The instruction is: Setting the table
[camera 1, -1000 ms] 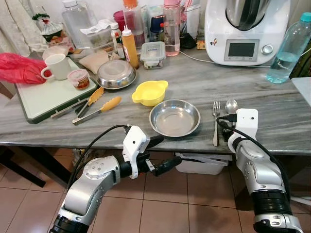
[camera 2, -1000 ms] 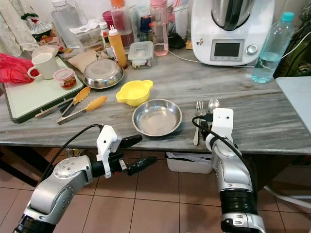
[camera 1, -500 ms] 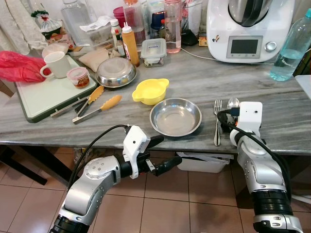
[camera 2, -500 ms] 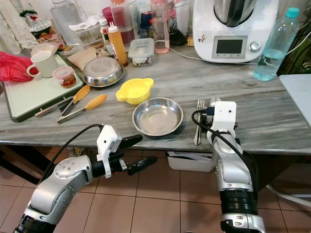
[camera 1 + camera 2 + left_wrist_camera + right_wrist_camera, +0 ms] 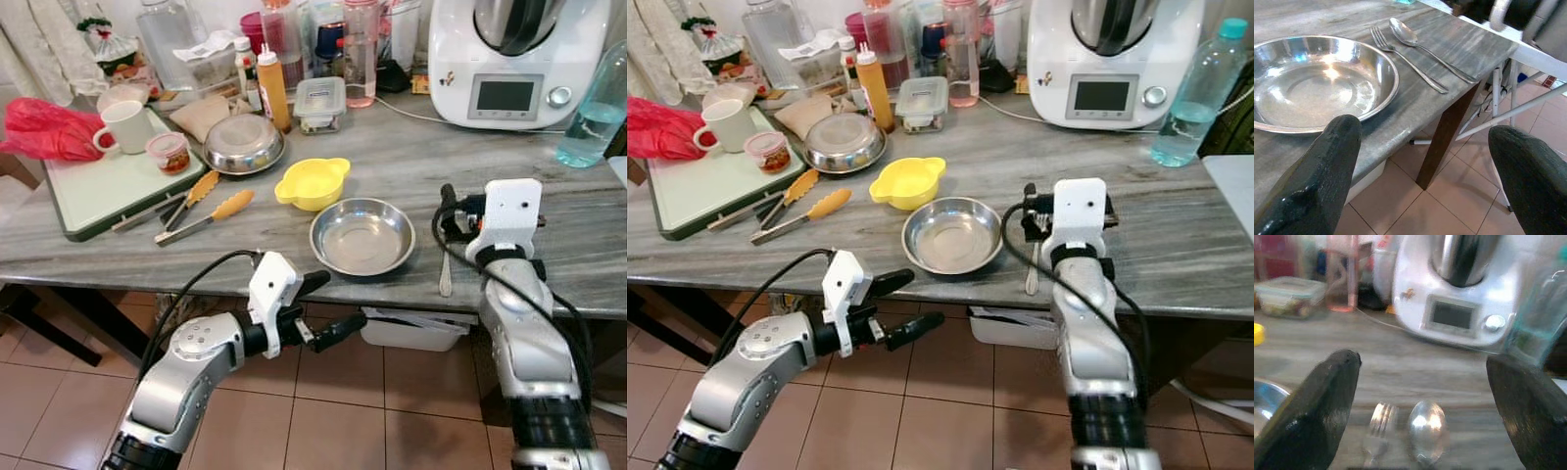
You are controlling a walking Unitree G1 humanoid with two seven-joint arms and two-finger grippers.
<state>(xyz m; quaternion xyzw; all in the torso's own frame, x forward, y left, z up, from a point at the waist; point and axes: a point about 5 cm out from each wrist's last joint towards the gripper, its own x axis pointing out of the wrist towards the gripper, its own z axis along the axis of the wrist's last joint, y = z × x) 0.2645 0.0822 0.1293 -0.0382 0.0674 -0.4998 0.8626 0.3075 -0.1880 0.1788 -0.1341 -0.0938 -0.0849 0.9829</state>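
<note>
Cutlery laid right of the steel plate (image 5: 362,236).
Right gripper (image 5: 1420,396), fingers spread, hovers above fork (image 5: 1405,61) and spoon (image 5: 1425,44); left gripper (image 5: 328,308) spread, idle; likely next, a cup.

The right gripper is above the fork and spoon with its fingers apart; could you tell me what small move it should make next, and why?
Probably draw the right gripper back from the table. The fork and spoon already lie side by side on the table beside the steel plate, and its open fingers hold nothing.
</note>
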